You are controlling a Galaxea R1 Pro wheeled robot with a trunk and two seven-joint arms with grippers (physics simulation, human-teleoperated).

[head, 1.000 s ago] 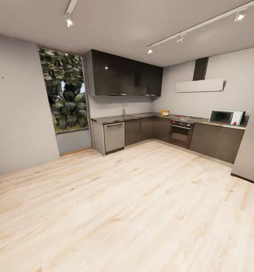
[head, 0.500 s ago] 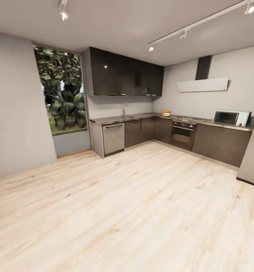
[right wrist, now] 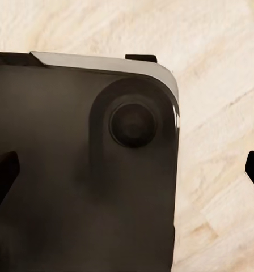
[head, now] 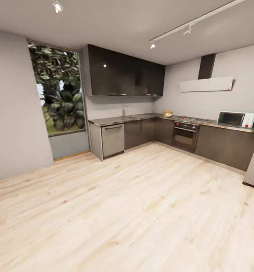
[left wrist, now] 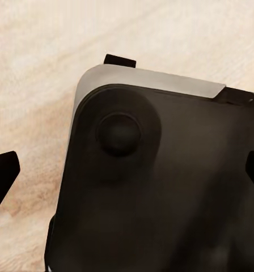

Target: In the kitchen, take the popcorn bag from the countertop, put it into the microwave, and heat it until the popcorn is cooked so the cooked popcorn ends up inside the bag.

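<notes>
a pale wood plank floor [head: 142, 211] runs from right under the robot to the far kitchen. in the left wrist view the left pincer [left wrist: 127, 173] hangs over the robot's dark base [left wrist: 161, 192] and the planks, its two dark fingertips [left wrist: 2, 173] at opposite edges of the picture, spread wide with nothing between them. the right pincer [right wrist: 127, 170] is the same: tips [right wrist: 2, 173] far apart, empty, above the base's rounded corner [right wrist: 132, 124]. well beyond both pincers, across the floor, dark cabinets carry the long grey countertop [head: 115, 120]. the popcorn bag [head: 167, 113] is a small tan shape on it near the corner, just beside the gas hob [head: 193, 119] over the built-in oven [head: 185, 135]. farther along to the right, the mint-blue microwave [head: 237, 119] stands on the counter, door closed. a tall window [head: 57, 90] with green plants is at the far left.
</notes>
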